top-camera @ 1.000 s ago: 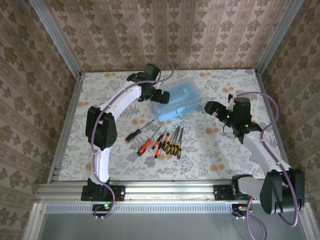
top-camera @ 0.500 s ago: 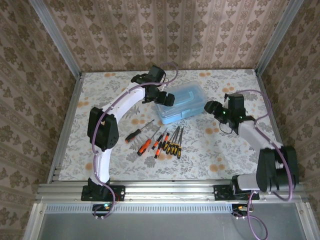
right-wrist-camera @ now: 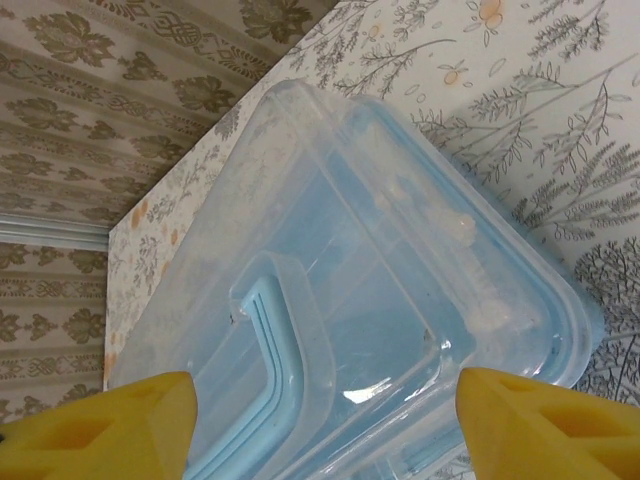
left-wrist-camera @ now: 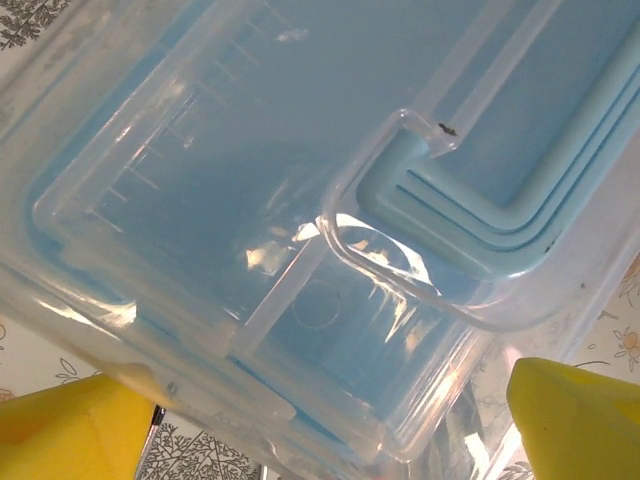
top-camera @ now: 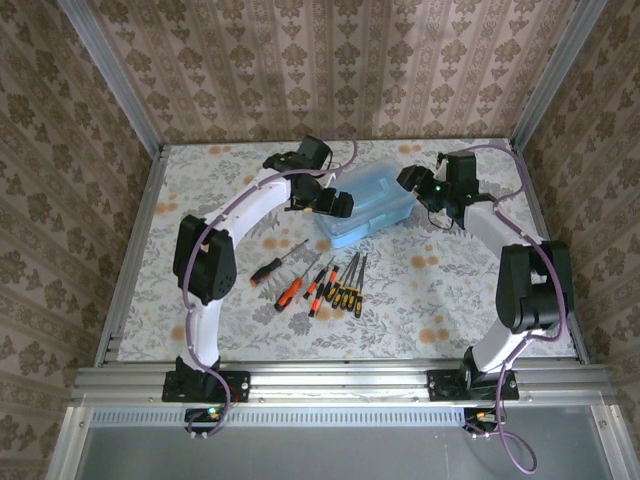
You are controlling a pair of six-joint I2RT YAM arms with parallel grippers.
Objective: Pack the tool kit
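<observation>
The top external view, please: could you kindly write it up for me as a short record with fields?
box: blue with a clear lid, lid shut, at the far middle of the table
screwdrivers: several in a row on the table, nearer than the box, none packed
left tool: open, at the box's left end
right tool: open, at the box's right end

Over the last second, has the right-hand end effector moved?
Yes. The right end effector has swung farther from the screwdrivers, toward the table's far side, up to the blue box's right end.
</observation>
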